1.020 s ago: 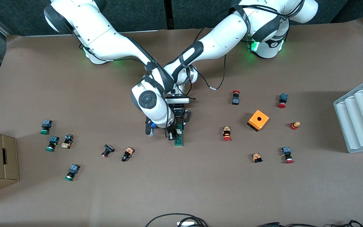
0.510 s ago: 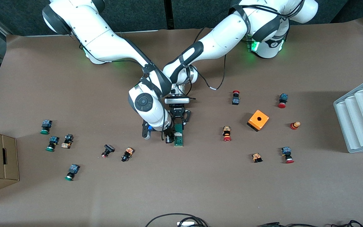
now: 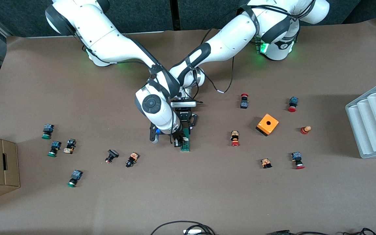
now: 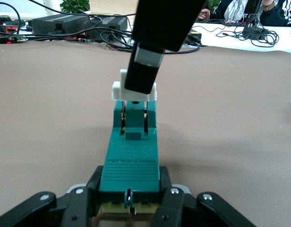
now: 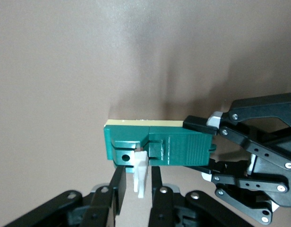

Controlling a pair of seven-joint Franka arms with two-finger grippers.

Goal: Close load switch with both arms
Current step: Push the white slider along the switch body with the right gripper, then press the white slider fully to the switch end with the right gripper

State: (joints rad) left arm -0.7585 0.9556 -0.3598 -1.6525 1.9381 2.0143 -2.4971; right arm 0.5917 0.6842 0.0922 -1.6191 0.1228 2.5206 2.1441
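On the brown paper-covered desk (image 3: 188, 189), the narrow dark-green rectangular load switch (image 3: 185, 142) lies about midway between the two arms' ends, with its long axis running toward the front camera. Its white plastic sliding piece (image 5: 141, 178) stands up from the end of the switch nearer that camera. The right arm's black two-finger gripper (image 5: 136, 182) reaches down over that end, and its fingers (image 5: 118, 187) straddle the white piece, one on each side of it but not yet closed on it; in the left wrist view one black finger of that gripper covers the middle of the white piece (image 4: 134, 91). At the switch's other end, farther from the front camera, the left arm's black two-finger gripper (image 4: 130, 198) sits low at the desk with its fingers (image 4: 170, 196) pressed on the two long sides of the green body (image 4: 131, 156), clamping it. The same grip shows in the right wrist view, where the left gripper (image 5: 209, 146) closes on the end of the switch away from the white piece. The small orange plastic cube with a round hole (image 3: 267, 124) stands well apart from the switch, toward the left arm's end of the desk.
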